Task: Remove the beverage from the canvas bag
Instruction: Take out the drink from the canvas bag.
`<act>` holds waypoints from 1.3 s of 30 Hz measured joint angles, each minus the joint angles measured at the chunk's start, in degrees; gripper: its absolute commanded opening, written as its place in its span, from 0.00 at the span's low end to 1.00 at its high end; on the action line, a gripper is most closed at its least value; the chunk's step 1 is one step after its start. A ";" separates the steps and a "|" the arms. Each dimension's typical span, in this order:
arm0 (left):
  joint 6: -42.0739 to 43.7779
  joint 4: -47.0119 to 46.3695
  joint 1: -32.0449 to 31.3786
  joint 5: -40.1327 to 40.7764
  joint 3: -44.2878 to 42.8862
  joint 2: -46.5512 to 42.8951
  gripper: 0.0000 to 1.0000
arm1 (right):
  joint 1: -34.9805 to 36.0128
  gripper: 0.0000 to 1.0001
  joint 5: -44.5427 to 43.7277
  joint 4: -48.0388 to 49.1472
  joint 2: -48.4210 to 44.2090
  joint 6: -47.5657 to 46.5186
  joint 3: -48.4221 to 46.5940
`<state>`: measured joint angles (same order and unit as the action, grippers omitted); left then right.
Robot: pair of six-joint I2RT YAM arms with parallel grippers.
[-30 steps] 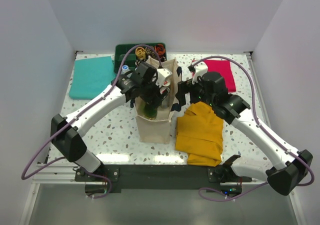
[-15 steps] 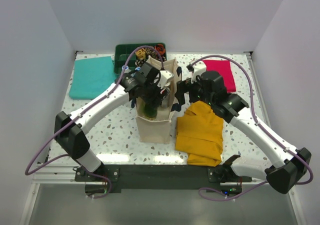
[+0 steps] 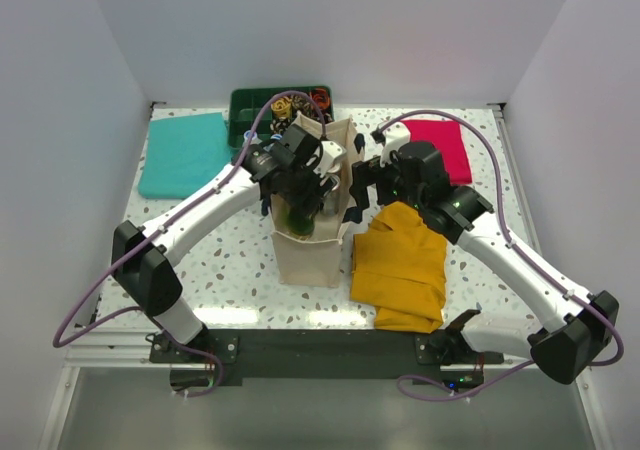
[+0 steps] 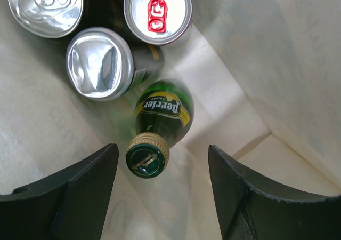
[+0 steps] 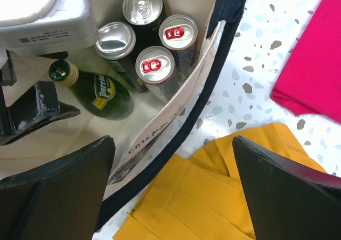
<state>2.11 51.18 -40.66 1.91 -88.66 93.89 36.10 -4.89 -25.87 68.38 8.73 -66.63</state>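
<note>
- The left gripper [image 4: 162, 153] is being narrowed inside the canvas bag [image 3: 310, 258]. Against a second earlier, its jaws are being brought in from wide to roughly three-quarters spread.
- The jaws are being held on either side of the gold cap [image 4: 147, 154] of the green bottle [image 4: 162, 109]. A gap is being left on each side, so nothing is being gripped yet.
- This is being read as the closing step of a grasp on the bottle's neck. The lift-out is judged not yet begun.
- The bottle is being kept low inside the bag, seemingly tilted, just beside the cans [image 4: 100, 64] clustered at one end.
- The right gripper [image 5: 171, 144] is being held wide. Its fingers are being kept astride the bag's wall and navy strap [image 5: 228, 16], with nothing clamped.
- Against the earlier top view, the left arm's elbow is being shown slightly further inward, and the right wrist is being shown nudged toward the bag.
- The bag and the mustard cloth [image 3: 400, 265] are being shown where they were.
</note>
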 measured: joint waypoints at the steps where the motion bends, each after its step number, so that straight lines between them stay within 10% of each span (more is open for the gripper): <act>1: -0.02 0.33 -0.02 0.28 -0.02 0.00 0.73 | 0.00 0.97 -0.02 0.02 0.00 0.00 0.00; 16: -1.11 0.52 -0.02 1.29 0.37 -0.15 0.57 | 0.00 0.97 -0.09 0.00 0.15 -0.17 0.00; 39: -2.51 0.57 -0.02 1.51 0.39 0.02 0.59 | 0.00 0.98 -0.09 -0.04 0.79 -0.46 0.00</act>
<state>-0.40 51.75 -40.69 3.42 -88.27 93.91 36.10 -4.97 -25.91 69.17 8.27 -66.63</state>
